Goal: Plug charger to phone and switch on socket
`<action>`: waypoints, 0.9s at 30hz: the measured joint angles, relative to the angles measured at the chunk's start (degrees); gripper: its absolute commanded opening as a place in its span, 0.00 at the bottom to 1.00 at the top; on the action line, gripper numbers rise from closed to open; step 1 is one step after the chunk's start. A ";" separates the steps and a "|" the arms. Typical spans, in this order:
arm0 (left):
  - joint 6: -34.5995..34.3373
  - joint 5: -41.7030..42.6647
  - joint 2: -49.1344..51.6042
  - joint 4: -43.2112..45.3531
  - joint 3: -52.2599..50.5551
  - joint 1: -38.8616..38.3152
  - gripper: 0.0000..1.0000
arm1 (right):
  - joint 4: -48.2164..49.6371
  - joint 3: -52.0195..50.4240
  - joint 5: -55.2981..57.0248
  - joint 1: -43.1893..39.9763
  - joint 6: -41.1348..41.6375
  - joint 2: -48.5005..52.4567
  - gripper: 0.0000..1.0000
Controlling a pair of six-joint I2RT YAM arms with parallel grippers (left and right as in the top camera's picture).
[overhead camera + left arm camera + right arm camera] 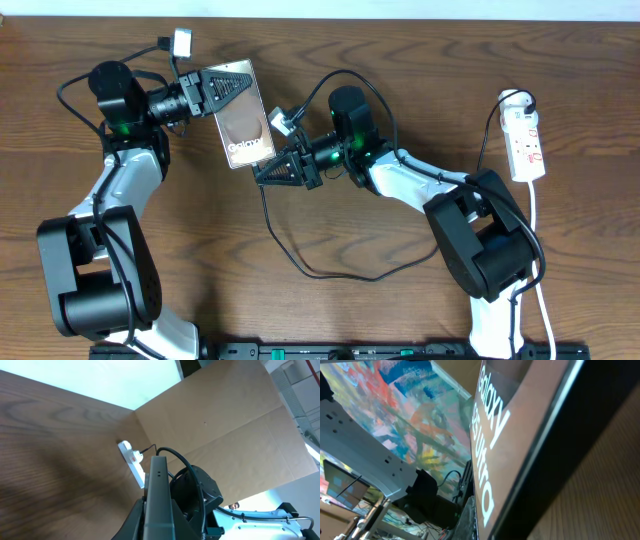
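My left gripper [212, 92] is shut on the top end of the phone [240, 125] and holds it tilted, the "Galaxy" lettering facing up. In the left wrist view the phone [159, 495] shows edge-on between the fingers. My right gripper [262, 170] is shut at the phone's lower end, and the charger cable [300, 268] runs out from its tip in a loop across the table. The connector tip is hidden. The right wrist view shows the phone [520, 435] very close. The white socket [526, 140] lies at the far right and also shows in the left wrist view [132, 460].
The socket's white cord [538, 250] runs down the right side of the table. A white plug with a black cable [520, 100] sits in the socket's top end. A brown cardboard wall [225, 425] stands beyond the table. Both arm bases stand at the front edge.
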 measured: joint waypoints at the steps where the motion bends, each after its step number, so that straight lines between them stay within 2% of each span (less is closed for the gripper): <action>1: 0.15 0.04 0.02 0.00 0.00 0.00 0.08 | 0.04 0.00 0.00 0.00 0.00 0.00 0.01; 15: 0.61 -0.02 0.00 0.04 0.00 0.02 0.08 | 0.70 0.00 0.24 0.00 0.33 0.00 0.01; 27: 0.63 -0.72 0.00 0.22 0.02 0.24 0.07 | 8.83 -0.68 0.22 0.02 6.43 0.94 0.01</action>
